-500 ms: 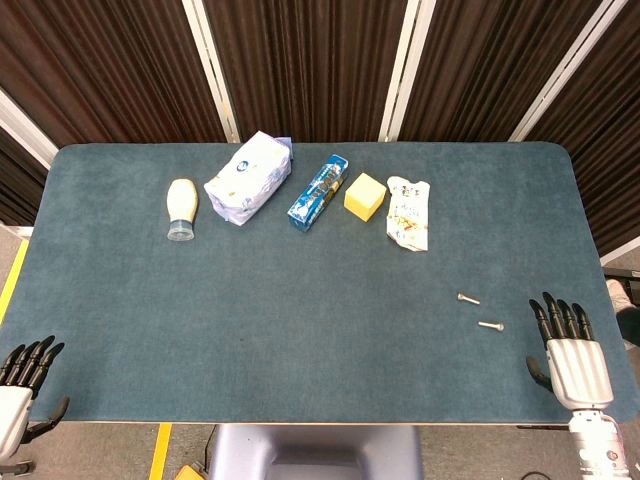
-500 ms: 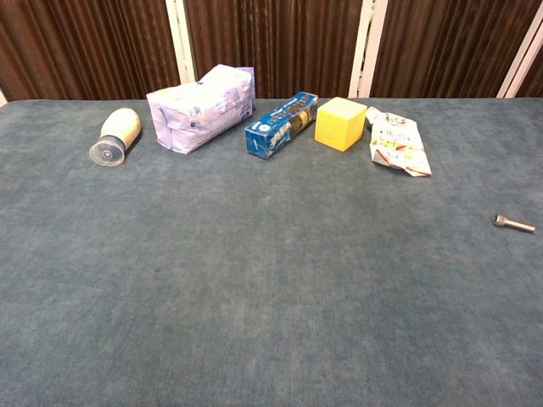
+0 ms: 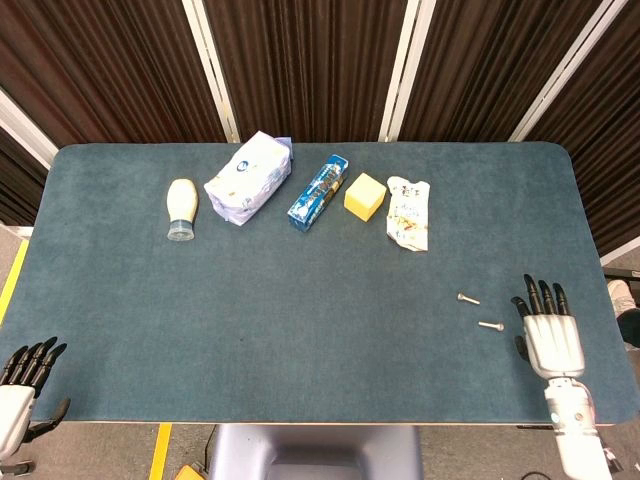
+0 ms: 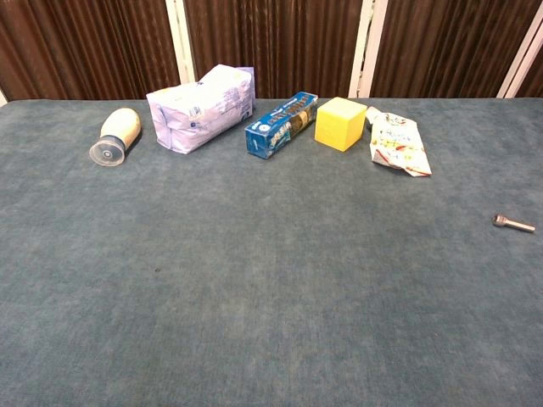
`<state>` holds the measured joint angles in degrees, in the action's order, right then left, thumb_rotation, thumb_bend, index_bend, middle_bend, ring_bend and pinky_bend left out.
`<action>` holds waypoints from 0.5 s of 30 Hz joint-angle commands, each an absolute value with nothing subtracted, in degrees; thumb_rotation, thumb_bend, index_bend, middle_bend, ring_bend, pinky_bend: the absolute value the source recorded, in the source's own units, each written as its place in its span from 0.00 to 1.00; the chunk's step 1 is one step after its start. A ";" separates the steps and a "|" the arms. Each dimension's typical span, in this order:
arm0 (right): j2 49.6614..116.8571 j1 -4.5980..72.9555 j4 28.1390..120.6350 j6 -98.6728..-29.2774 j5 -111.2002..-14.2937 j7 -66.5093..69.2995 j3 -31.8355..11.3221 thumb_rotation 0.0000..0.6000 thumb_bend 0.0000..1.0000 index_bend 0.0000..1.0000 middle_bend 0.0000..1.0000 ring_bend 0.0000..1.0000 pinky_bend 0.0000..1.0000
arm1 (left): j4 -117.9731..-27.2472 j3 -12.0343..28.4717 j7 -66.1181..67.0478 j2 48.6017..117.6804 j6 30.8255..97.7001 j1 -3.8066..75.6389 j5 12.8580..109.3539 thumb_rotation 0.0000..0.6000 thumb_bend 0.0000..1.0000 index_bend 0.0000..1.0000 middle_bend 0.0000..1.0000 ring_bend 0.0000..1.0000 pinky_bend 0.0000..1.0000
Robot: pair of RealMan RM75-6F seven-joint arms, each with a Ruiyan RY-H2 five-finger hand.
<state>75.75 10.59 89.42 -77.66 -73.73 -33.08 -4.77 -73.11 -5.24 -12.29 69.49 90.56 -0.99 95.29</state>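
Silver-white right hand [image 3: 546,335] and left hand [image 3: 20,395], black fingers [image 3: 530,291].

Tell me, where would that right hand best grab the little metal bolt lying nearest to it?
Probably at the middle of the shank. The bolt lies flat on the table, its length running left to right, so there is nothing to get under. The right hand, open just beside it, would likely come down from above and pinch across the thin shank, front and back.
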 commanded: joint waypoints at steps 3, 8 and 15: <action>83.08 16.74 83.23 -71.94 -66.92 -44.49 -8.03 1.00 0.40 0.47 0.00 0.00 0.00 | -73.05 -5.40 -12.82 69.33 90.45 -0.82 95.51 1.00 0.39 0.00 0.00 0.00 0.05; 86.95 17.43 75.79 -68.05 -64.47 -30.39 -10.76 1.00 0.40 0.48 0.00 0.00 0.00 | -73.04 -5.49 -13.34 69.13 90.48 -0.83 95.51 1.00 0.39 0.00 0.00 0.00 0.05; 89.25 18.76 66.93 -58.18 -62.64 -5.44 -14.40 1.00 0.40 0.53 0.00 0.00 0.00 | -73.35 -6.02 -13.53 68.77 88.56 -0.24 95.31 1.00 0.40 0.00 0.00 0.00 0.05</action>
